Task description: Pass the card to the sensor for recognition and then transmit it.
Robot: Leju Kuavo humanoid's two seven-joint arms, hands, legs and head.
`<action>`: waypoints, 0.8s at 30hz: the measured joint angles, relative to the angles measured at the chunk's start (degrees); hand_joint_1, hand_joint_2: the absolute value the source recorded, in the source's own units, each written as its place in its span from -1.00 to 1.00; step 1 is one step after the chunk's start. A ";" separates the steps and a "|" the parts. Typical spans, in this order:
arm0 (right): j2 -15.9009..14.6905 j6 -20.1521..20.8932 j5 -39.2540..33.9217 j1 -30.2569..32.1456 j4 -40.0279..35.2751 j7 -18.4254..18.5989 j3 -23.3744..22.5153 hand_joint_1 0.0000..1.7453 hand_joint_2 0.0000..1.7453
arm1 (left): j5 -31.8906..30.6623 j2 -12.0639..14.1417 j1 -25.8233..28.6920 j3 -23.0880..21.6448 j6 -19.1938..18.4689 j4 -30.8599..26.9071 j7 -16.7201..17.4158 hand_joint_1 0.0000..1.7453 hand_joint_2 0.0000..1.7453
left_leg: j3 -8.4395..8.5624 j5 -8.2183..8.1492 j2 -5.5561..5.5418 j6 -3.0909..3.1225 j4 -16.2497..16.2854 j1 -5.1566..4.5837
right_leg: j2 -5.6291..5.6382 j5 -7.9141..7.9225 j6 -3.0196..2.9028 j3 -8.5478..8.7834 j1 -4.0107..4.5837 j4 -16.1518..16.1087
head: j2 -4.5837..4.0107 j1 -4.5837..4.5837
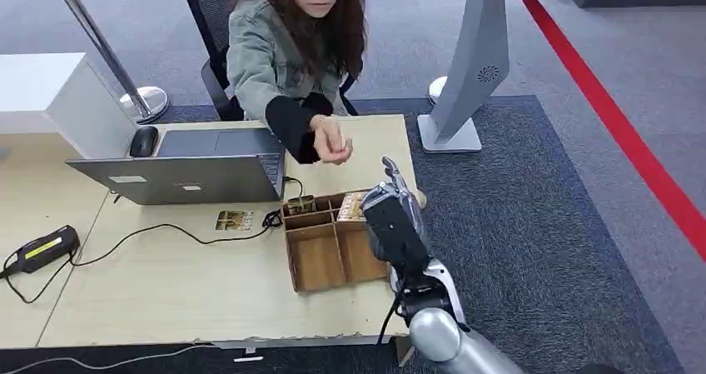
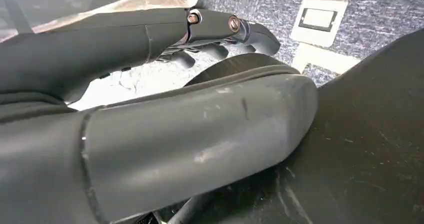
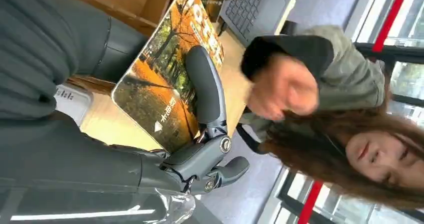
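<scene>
Tabletop (image 1: 166, 291): pale wood, carrying everything listed below.

Person (image 1: 287, 49): seated behind the tabletop, one hand (image 1: 331, 145) reaching out above the box.

Laptop (image 1: 187, 166): open, left of the box, a mouse (image 1: 143, 141) beside it.

Box (image 1: 329, 245): brown cardboard with dividers, at the tabletop's right end; some compartments hold small items I cannot make out.

Right robot hand (image 1: 390, 216): raised over the box's right side, thumb and fingers pinching the card.

Card (image 3: 165, 79): in my right robot hand, autumn-tree print. I judge it light, thin, stiff and glossy, so slippery; best held by one edge, leaving the face free.

Second card (image 1: 234, 220): flat on the tabletop, left of the box.

Left robot hand (image 2: 220, 29): hanging low, fingers open, holding nothing.
</scene>
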 joint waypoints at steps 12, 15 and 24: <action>-4.74 -2.90 0.28 9.35 -11.10 -0.18 -4.41 0.74 1.00 | 2.93 0.33 0.18 0.20 -0.42 0.02 0.00 -1.00 -1.00 | 0.01 -0.02 0.01 0.02 0.01 -0.01 | 0.00 -0.02 0.03 -0.02 -0.03 -0.03 | 0.00 0.00; -6.73 -5.55 -0.26 13.58 -12.55 -0.99 -6.60 0.72 1.00 | 4.04 0.48 0.26 0.28 -0.50 0.00 0.00 -1.00 -1.00 | -0.01 -0.04 -0.01 0.04 0.01 -0.02 | 0.00 -0.04 0.05 0.00 -0.04 -0.03 | 0.00 0.00; -9.51 -8.46 -5.38 23.28 -11.23 -7.15 -11.30 0.74 1.00 | 5.75 0.63 0.33 0.57 -0.50 0.00 0.00 -1.00 -1.00 | -0.01 -0.11 -0.02 0.03 0.00 -0.04 | 0.02 -0.06 0.05 0.00 -0.03 -0.03 | 0.00 0.00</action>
